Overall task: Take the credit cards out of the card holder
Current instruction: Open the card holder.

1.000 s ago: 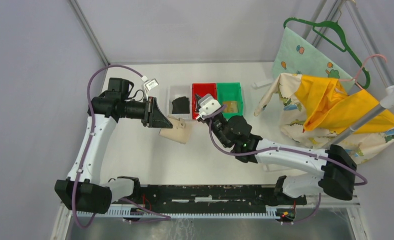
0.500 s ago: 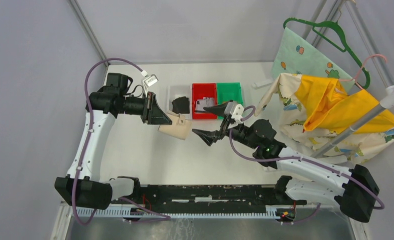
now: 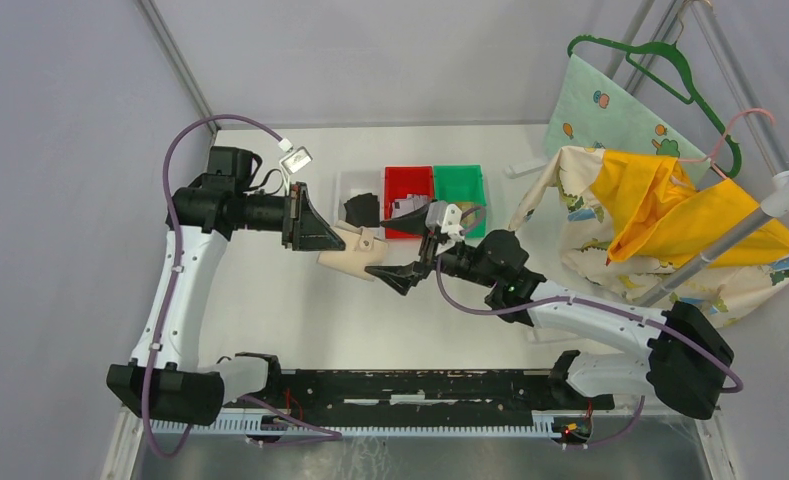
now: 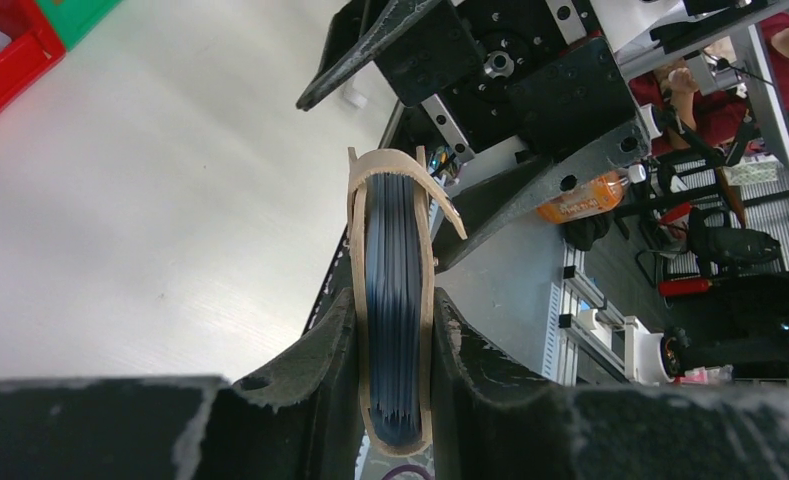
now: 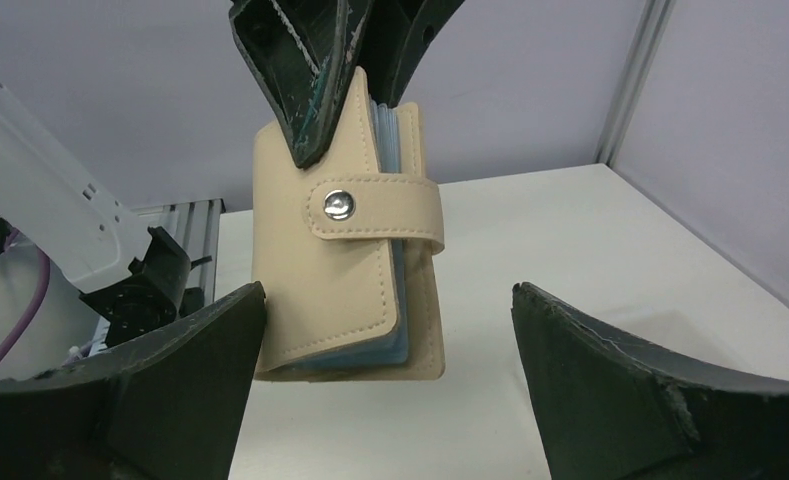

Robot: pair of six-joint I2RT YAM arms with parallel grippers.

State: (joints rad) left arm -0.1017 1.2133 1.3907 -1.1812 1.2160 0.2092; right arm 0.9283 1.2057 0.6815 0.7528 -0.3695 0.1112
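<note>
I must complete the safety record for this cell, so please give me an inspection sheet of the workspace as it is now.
Surface: white table, no spill seen.
Job's things: beige card holder unsnapped, held up off the table; grey credit card in the red bin; black card in the white bin; green bin partly hidden.
Clutter: clothes and a green hanger at the right.
Grippers: left gripper clamps one end of the holder; right gripper open, a finger on each side of it.
Cables: purple cables along both arms, no snag seen.
Surroundings: grey walls; other equipment beyond the table's near edge.
</note>
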